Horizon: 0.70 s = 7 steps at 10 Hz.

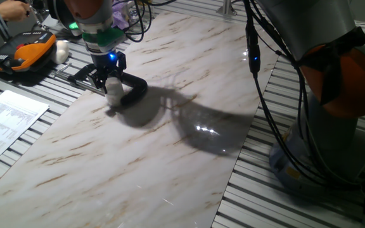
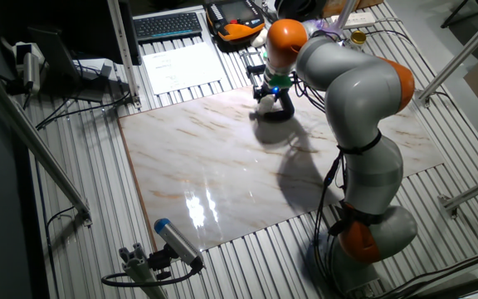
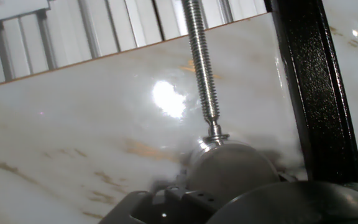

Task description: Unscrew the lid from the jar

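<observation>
The jar (image 1: 115, 95) is small and translucent white. It stands upright on the marble at the far left, held in a black screw clamp (image 1: 132, 90). Its lid (image 1: 113, 83) sits on top. In the hand view the lid (image 3: 232, 167) is a round greyish disc, and the clamp's threaded screw (image 3: 202, 68) ends against it. My gripper (image 1: 110, 75) is directly over the jar. Its black fingers (image 1: 97, 80) are closed on either side of the lid, gripping it. The other fixed view shows the gripper (image 2: 269, 91) over the jar (image 2: 265, 98).
The clamp's black frame (image 3: 316, 93) runs close along the right of the hand view. An orange and black device (image 1: 24, 54) and a white lump (image 1: 62, 50) lie beyond the slab's left edge. A printed sheet (image 1: 8, 120) lies there too. Cables (image 1: 277, 82) hang over the right side.
</observation>
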Available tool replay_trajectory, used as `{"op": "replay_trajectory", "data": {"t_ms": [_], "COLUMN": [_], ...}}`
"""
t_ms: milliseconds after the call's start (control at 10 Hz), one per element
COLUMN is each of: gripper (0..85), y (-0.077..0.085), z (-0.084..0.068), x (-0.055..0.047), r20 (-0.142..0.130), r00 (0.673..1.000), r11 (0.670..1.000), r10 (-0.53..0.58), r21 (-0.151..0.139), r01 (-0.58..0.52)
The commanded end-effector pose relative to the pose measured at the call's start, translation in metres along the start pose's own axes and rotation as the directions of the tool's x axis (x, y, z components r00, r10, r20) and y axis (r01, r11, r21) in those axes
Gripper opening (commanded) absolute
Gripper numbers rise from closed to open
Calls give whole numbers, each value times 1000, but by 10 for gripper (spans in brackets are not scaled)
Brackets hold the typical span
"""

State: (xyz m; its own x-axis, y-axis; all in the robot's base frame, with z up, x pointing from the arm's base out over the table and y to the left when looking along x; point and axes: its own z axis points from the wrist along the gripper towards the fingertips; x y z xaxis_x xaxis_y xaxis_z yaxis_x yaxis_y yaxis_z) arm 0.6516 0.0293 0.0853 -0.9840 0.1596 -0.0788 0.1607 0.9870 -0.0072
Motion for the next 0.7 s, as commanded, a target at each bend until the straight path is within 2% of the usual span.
{"op": "replay_trajectory", "data": {"t_ms": [0,300,600], "gripper": [510,510,510], "y": [0,0,0], "z": [0,0,0], "x": [0,0,0], "r20": [5,10,22], "r00": [1000,995,987], "r11": [1000,994,987], "r10": [-20,-104,-160], "r21": [-3,-16,-8], "r01": [20,104,160]}}
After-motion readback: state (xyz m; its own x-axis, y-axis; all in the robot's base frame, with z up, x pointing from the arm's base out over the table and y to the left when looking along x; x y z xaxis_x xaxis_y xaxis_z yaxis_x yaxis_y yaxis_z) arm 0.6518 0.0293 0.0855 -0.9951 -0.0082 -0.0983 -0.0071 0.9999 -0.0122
